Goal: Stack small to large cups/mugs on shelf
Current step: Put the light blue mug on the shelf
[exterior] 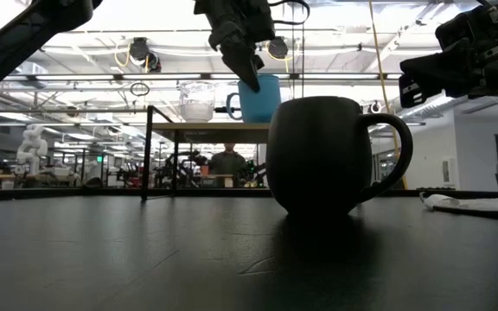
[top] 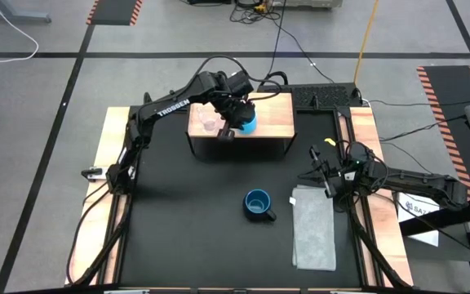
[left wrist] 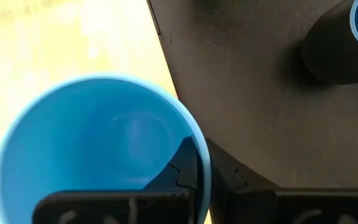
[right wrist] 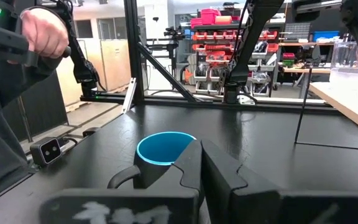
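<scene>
A black table [top: 186,220] carries a wooden-topped shelf [top: 276,114] at twelve o'clock holding a clear cup [top: 210,125] and light-blue mug [top: 247,122], a black mug [top: 258,203] at centre, and grey cloth [top: 312,229] toward four o'clock.

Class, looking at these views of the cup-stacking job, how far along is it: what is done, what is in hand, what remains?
Done: the clear cup stands on the shelf. In hand: the left gripper is shut on the light-blue mug's rim, over the shelf beside the clear cup. Left: the black mug sits on the table, untouched; the right gripper waits shut. Nothing is stacked.
</scene>
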### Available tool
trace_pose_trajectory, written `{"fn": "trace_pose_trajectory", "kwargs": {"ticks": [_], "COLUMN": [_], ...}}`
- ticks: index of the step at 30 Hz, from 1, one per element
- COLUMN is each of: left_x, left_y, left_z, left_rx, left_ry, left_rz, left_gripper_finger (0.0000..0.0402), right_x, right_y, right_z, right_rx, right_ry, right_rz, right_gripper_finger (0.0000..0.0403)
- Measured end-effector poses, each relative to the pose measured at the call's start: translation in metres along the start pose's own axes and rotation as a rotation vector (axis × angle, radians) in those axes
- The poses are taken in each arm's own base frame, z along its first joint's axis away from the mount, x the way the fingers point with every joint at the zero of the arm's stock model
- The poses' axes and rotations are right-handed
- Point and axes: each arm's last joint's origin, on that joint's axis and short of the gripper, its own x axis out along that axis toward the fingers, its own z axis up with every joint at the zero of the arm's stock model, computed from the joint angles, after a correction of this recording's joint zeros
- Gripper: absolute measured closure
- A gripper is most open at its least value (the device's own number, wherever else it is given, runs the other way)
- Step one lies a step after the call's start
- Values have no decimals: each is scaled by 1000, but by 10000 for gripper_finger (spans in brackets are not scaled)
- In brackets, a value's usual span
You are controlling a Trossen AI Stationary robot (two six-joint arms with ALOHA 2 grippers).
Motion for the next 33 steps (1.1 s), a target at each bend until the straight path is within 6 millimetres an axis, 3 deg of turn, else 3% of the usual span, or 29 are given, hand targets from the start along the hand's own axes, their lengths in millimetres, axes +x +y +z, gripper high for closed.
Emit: {"fn": "trace_pose_trajectory", "kwargs": {"ticks": [10,17,21,29,33], "left_x": [5,4,4,-1,-17], "left_y": [3,4,4,1,-2], "left_z": [-1,-1,0,-2,-2], "left_rx": [-63,-62,-47,-24,-15], "left_ry": [30,46,64,99,82], "left_rz": [37,72,112,117,156], "left_gripper_finger": [314,284,306,387,386], "right_x": [0,0,0,0,0], "right_y": [0,0,0,0,0], "right_z": [0,0,0,0,0], "right_rx": [3,3,3,4,1], "right_ry": [0,0,0,0,-3], "right_rz": [0,0,0,0,0], "right_gripper_finger": [403,403,403,403,403]}}
